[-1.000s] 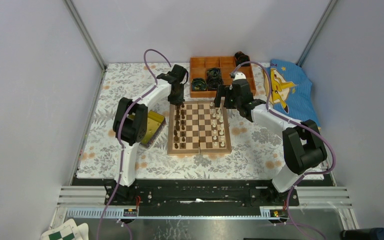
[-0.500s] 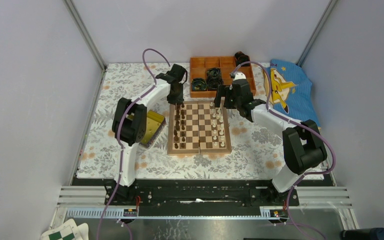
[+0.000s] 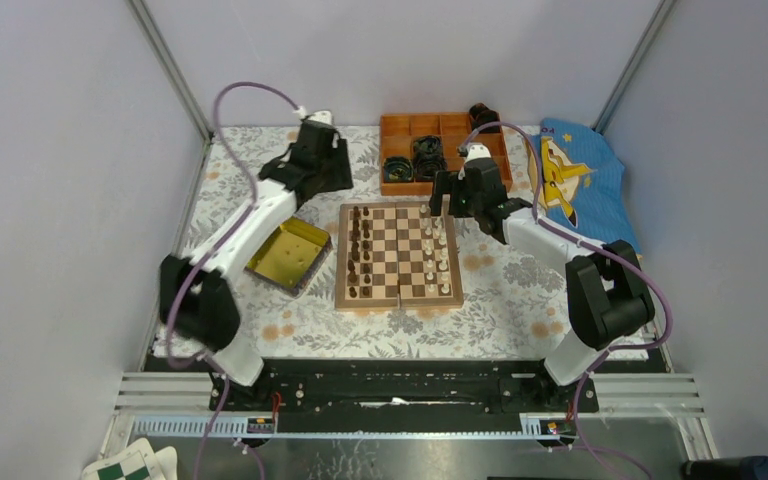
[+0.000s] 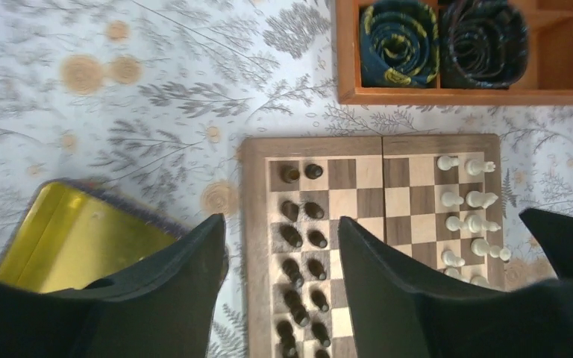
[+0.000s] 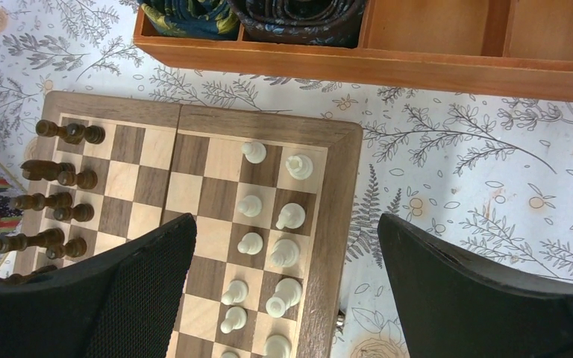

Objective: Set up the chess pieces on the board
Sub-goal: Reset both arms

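The board (image 3: 398, 292) lies mid-table. Dark brown chess pieces (image 3: 359, 250) fill its two left columns and pale cream chess pieces (image 3: 436, 250) its two right columns. My left gripper (image 3: 332, 178) hangs off the board's far left corner, raised above the cloth. In the left wrist view this gripper (image 4: 280, 220) is open and holds nothing, with the dark pieces (image 4: 304, 246) far below the gap. My right gripper (image 3: 442, 203) hovers over the board's far right corner. Seen from the right wrist, it (image 5: 285, 220) is wide open above the cream pieces (image 5: 268, 239), touching none.
An orange compartmented box (image 3: 457, 123) with black coiled rolls (image 3: 412, 158) stands behind the board. A gold tray (image 3: 285, 255) sits left of the board. A blue printed cloth (image 3: 575, 175) lies at the far right. Grey walls enclose the floral tablecloth.
My left arm has swung up and away to the left from the board's far left corner, uncovering the gold tray, and its jaws have opened. The right arm has not moved.
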Robot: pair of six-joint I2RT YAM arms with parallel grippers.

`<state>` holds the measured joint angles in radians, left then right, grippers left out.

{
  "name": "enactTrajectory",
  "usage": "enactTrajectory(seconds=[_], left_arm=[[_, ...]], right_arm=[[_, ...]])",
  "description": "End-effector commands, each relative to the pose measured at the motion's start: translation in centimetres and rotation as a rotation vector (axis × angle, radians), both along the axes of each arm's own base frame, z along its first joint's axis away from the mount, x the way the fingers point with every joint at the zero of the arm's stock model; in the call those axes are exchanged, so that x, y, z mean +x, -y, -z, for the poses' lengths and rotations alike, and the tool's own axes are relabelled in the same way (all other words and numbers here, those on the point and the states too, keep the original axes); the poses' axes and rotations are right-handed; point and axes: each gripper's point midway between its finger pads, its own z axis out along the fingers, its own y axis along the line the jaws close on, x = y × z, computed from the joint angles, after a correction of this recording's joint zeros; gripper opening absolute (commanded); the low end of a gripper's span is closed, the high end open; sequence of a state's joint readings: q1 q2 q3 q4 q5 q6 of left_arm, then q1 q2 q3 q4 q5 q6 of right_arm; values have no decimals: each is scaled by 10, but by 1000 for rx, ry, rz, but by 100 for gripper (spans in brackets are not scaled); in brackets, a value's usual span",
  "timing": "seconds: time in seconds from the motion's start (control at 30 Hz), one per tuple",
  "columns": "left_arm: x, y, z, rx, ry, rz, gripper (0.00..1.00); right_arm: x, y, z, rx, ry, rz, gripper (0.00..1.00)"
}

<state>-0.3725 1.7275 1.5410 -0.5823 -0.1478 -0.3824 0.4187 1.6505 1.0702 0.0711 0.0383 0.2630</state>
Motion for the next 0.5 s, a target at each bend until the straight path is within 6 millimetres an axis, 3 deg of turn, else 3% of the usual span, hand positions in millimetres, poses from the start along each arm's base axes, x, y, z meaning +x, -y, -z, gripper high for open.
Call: enactTrajectory(seconds=[0.0,0.1,0.3,0.47], left_arm=[[-13,-35,-60,-29,292,-141,71],[-36,-64,-73,-31,420,-246,98],[-65,-96,-77,-13,521,-353,99],[-89,-119,-75,-5,586,-428,99]], right_arm=[[15,11,-44,-36,121,30,100],[15,25,-48,-71,140,88,100],[6,47,-52,-112,186,167,100],[-6,67,-66,-145,245,218,100]])
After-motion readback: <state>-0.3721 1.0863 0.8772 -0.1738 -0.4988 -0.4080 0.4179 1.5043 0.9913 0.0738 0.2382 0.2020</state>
